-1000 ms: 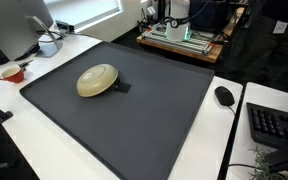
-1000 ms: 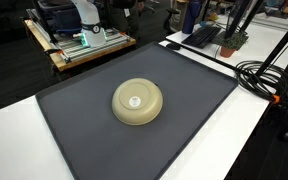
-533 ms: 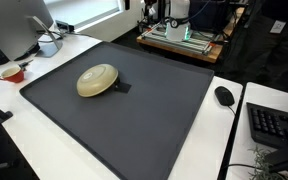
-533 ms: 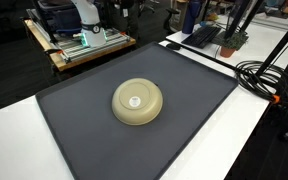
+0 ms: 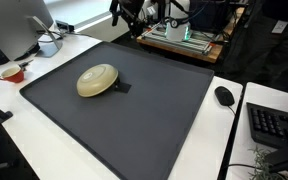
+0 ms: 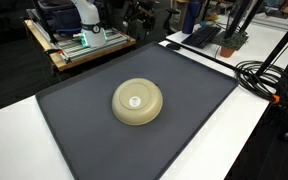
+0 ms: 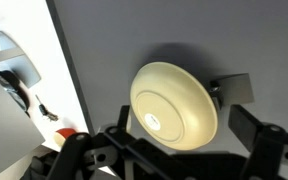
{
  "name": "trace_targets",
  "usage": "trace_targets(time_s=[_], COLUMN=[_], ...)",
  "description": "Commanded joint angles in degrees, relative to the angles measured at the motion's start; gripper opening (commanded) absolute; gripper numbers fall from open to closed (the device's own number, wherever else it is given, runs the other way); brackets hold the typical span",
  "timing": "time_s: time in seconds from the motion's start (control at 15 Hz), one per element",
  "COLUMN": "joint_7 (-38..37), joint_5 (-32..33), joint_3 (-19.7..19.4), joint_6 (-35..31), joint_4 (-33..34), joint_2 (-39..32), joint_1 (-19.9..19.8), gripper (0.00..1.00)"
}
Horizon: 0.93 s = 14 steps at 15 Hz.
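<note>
A cream bowl [image 5: 97, 80] lies upside down on a dark grey mat [image 5: 154, 120], seen in both exterior views [image 6: 137, 102]. Its far edge rests on a small black object [image 5: 121, 86]. My gripper [image 5: 129, 14] hangs high above the mat's far edge and also shows in an exterior view [image 6: 139, 14]. It is apart from the bowl. In the wrist view the bowl [image 7: 174, 105] lies below the gripper [image 7: 184, 128], whose fingers stand wide apart, open and empty. The black object [image 7: 234, 90] sticks out beside the bowl.
A red cup [image 5: 11, 72] and a monitor [image 5: 14, 25] stand beside the mat. A mouse [image 5: 224, 96] and keyboard [image 5: 278, 125] lie on the other side. Cables [image 6: 259, 75] run along one edge. A wooden cart [image 6: 84, 45] stands behind.
My gripper has come into view at the top of both exterior views, above the mat's far edge. The bowl has not moved.
</note>
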<state>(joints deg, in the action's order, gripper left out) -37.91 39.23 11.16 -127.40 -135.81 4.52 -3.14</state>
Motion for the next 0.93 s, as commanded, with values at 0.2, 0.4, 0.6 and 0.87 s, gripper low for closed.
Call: trace_targets(time_s=[0.2, 0.4, 0.6, 0.87], joint_7=[-4.6, -3.5, -8.9, -15.0], joint_5=[3.4, 2.1, 6.8, 14.0], joint_3=[-2.4, -2.5, -2.9, -3.5], joint_6=[4.2, 4.8, 5.9, 10.4], joint_4=[4.6, 5.9, 8.2, 12.0], joint_2=[-7.8, -9.7, -13.2, -19.2], joint_1=[6.0, 6.8, 8.5, 12.1], gripper=[1.0, 1.0, 1.0, 1.0])
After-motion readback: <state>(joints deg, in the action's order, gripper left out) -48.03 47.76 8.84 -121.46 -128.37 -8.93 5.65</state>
